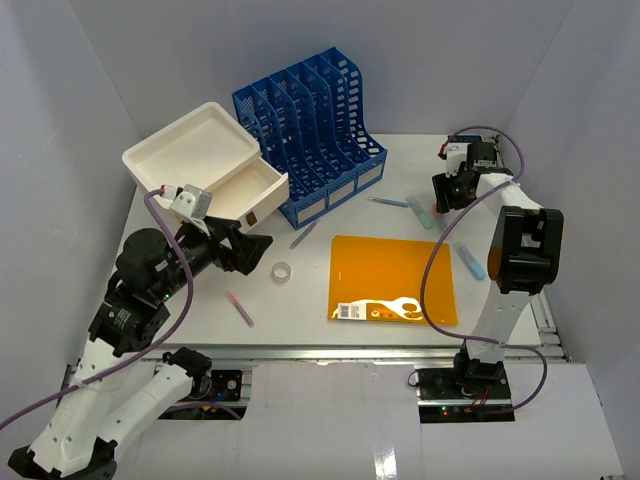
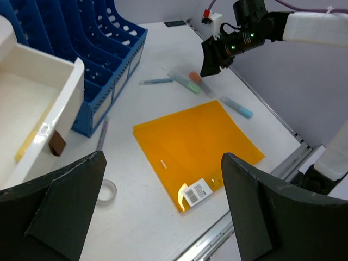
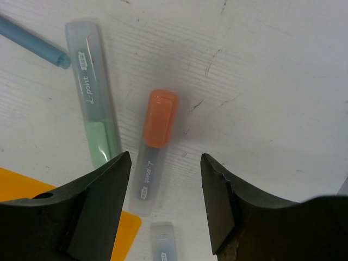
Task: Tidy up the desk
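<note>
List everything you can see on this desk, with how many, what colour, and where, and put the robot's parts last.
desk: one, white-grey, under everything
file rack: one, blue, back centre
drawer box: one, white, back left, drawer open
folder: one, orange, front right of centre
tape roll: one, clear, left of folder
orange highlighter: one, orange, between right gripper's fingers
green highlighter: one, green, beside the orange one
blue highlighter: one, blue, right of folder
blue pen: one, blue, behind folder
grey pen: one, grey, before rack
pink pen: one, pink, front left
left gripper: one, black, open, empty, near drawer
right gripper: one, black, open, astride orange highlighter
</note>
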### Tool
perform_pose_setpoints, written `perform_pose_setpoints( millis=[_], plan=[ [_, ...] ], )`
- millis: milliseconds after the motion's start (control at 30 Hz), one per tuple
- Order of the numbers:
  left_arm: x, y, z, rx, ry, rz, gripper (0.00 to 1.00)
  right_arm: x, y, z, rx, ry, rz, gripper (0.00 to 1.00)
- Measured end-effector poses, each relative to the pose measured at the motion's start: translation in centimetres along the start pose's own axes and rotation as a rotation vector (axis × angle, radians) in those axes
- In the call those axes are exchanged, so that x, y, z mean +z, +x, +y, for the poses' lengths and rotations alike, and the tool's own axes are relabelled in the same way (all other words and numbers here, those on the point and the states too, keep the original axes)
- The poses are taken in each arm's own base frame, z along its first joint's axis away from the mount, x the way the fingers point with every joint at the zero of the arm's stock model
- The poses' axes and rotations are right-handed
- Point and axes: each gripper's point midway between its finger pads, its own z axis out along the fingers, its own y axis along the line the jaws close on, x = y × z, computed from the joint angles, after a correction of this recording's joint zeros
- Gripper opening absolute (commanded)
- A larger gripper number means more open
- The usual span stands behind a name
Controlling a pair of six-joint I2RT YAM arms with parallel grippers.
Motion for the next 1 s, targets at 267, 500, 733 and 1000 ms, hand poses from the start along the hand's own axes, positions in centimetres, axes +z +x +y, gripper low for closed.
perform_pose_setpoints(
  millis=[267, 500, 733, 1000],
  plan=[
    [-1.9, 3.7, -0.3, -0.114, 0.019, 0.036, 0.98, 2.1, 2.3, 0.6, 0.02, -0.035, 0.084, 0.56],
    [-2.4, 4.2, -0.5, -0.16, 0.02, 0.033, 0.98, 2.7, 3.0, 1.2, 0.043, -0.056, 0.104, 0.35],
    [-2.4, 4.2, -0.6, -0.191, 0.02, 0.035, 0.98, 2.8, 3.1, 1.2, 0.058, -0.057, 0.108, 0.32],
    [-2.5, 4.3, -0.8, -0.219, 0.027, 0.033, 0.98, 3.0, 3.4, 1.1, 0.072, -0.058, 0.114, 0.42]
  ],
)
